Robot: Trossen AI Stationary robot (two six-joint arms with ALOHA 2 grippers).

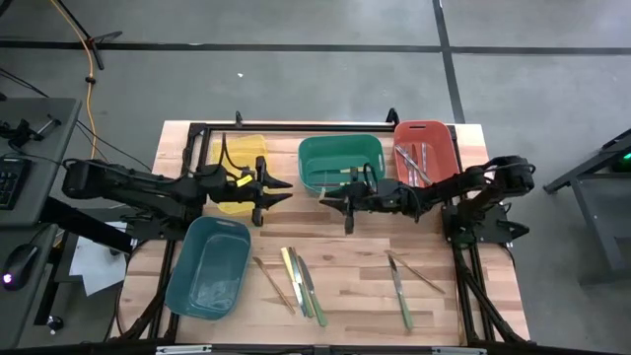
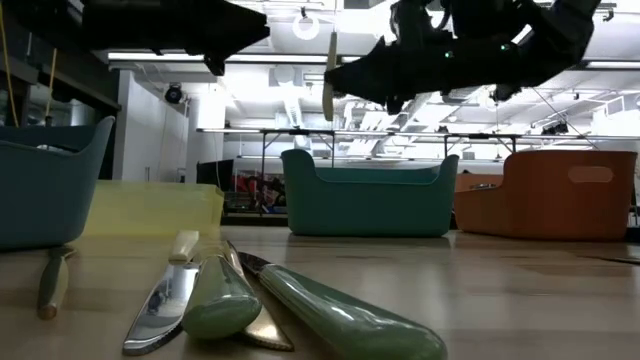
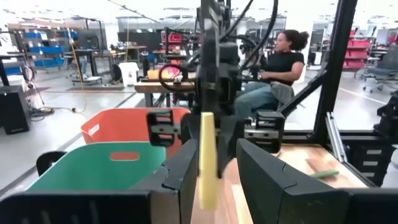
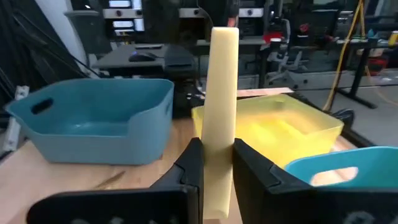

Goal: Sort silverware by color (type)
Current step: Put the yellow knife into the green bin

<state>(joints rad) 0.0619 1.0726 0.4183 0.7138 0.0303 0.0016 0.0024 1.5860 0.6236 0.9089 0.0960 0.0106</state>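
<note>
My right gripper [image 1: 329,201] hangs over the table's middle, in front of the green bin [image 1: 340,163]. It is shut on a pale-yellow-handled utensil [image 4: 222,93], which also shows in the low view [image 2: 328,78]. My left gripper [image 1: 286,192] faces it from the left, beside the yellow bin [image 1: 240,173]. Its fingers [image 3: 186,180] are open and a short way off the utensil, touching nothing. More silverware lies flat on the near half of the table: green, yellow and wooden pieces [image 1: 301,286], and a green and a wooden one [image 1: 404,286]. My right gripper pinches the pale yellow handle [image 4: 221,134] between its two fingers. The fingers lie level, come from the table's right and cross the handle. The utensil stands upright, well clear of the table. Which way its working end points, I cannot tell.
A teal-blue bin [image 1: 209,266] stands near left. The red bin [image 1: 426,148] at far right holds silver pieces. Metal frame rails run along the table's far edge and sides. A person sits in the room beyond the table [image 3: 280,68].
</note>
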